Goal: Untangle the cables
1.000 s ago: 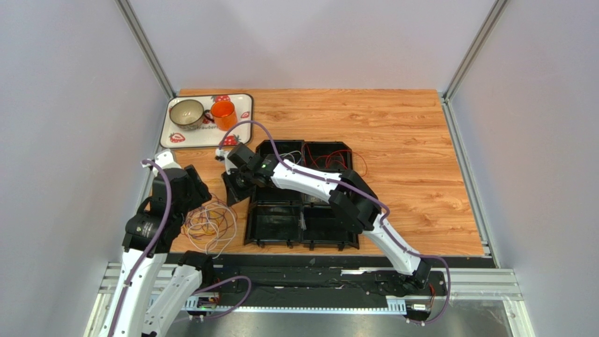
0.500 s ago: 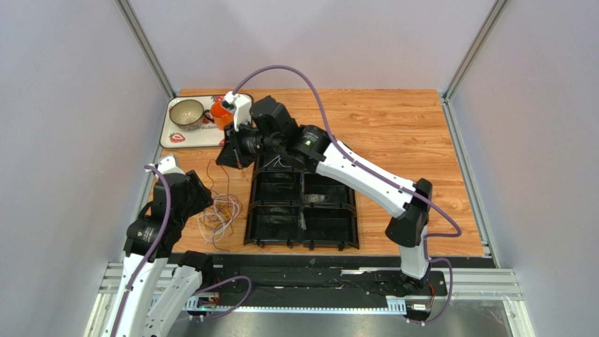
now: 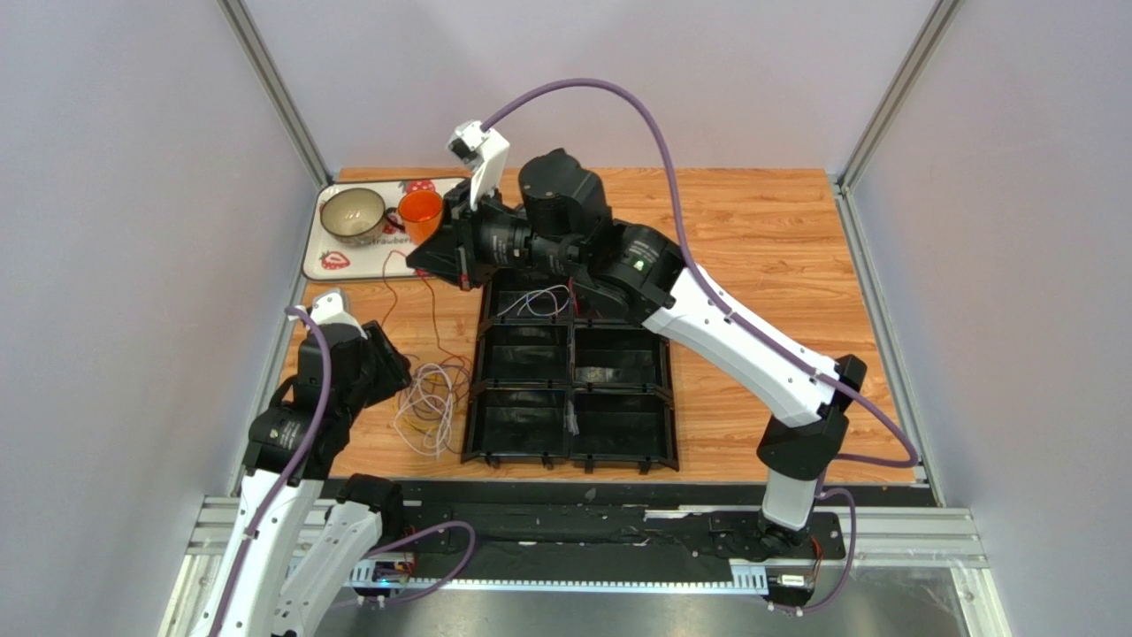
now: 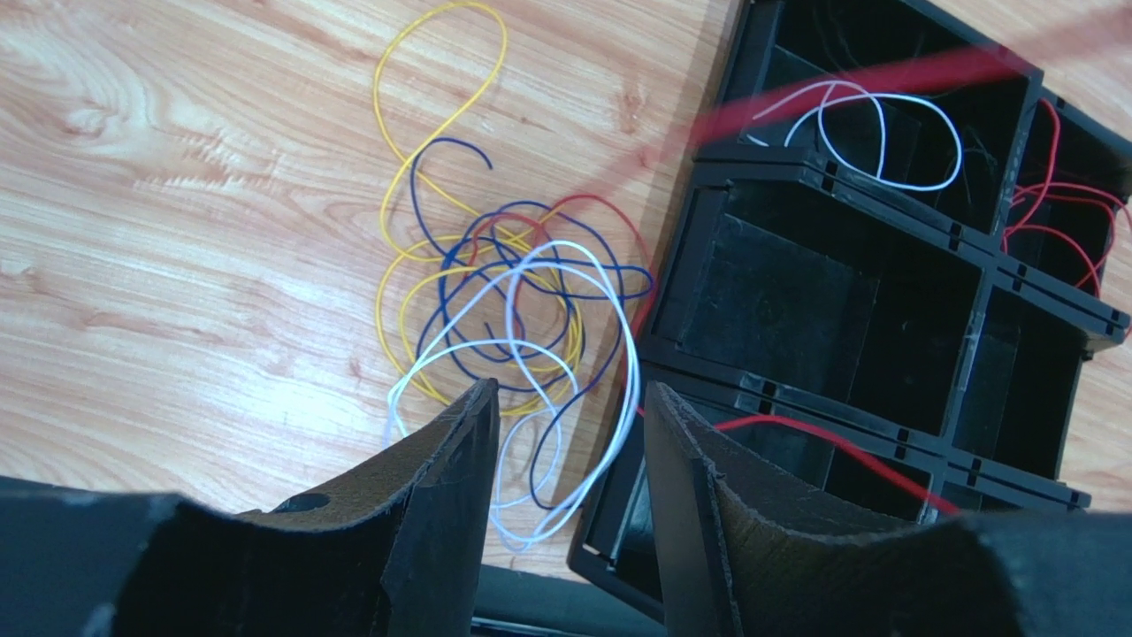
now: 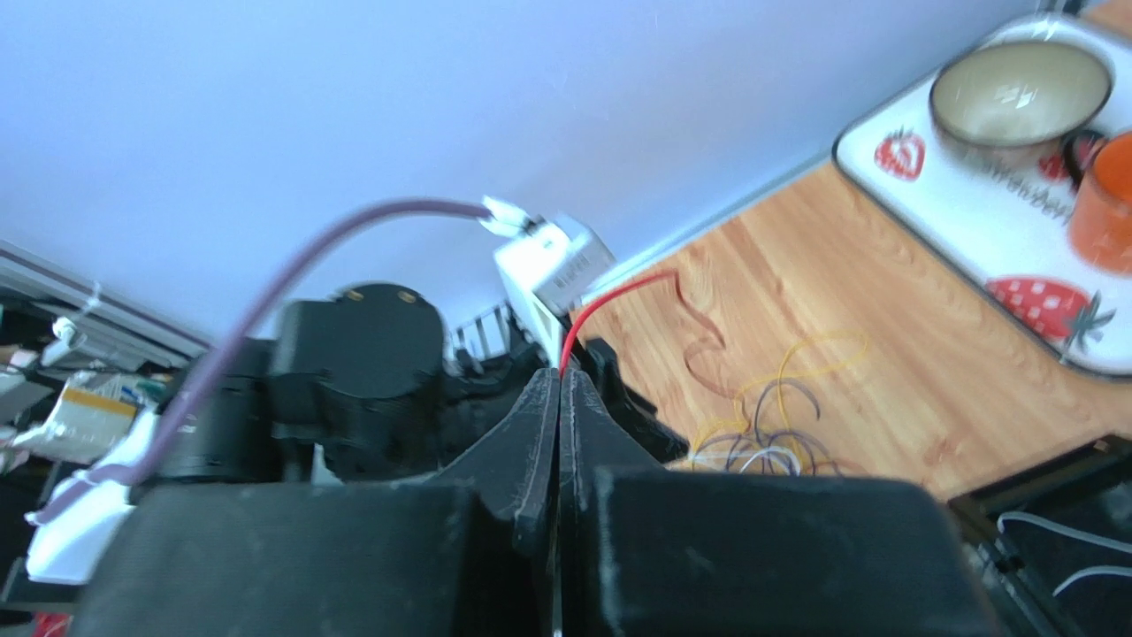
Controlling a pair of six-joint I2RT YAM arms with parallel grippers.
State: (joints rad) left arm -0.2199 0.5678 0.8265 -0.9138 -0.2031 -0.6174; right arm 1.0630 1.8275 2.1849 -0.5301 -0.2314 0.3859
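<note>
Right pincer [image 5: 560, 378], shut on one red cable [image 5: 609, 300], I hold high at far left so the strand pulls clear of the tangle [image 4: 505, 325] lying just left of the box [image 4: 811, 166], while my left pincer [image 4: 565, 398] hovers over that tangle, part-open and empty, presumably to pin it.

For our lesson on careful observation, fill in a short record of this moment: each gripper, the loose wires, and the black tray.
Right gripper: shut on a thin red wire, raised above the wooden table
Left gripper: open, gripping nothing, above a tangle of yellow, blue, white and red wires
Tangle location: on the table, beside the black plastic divided tray
Tray contents: a white wire loop in the far-left compartment
</note>
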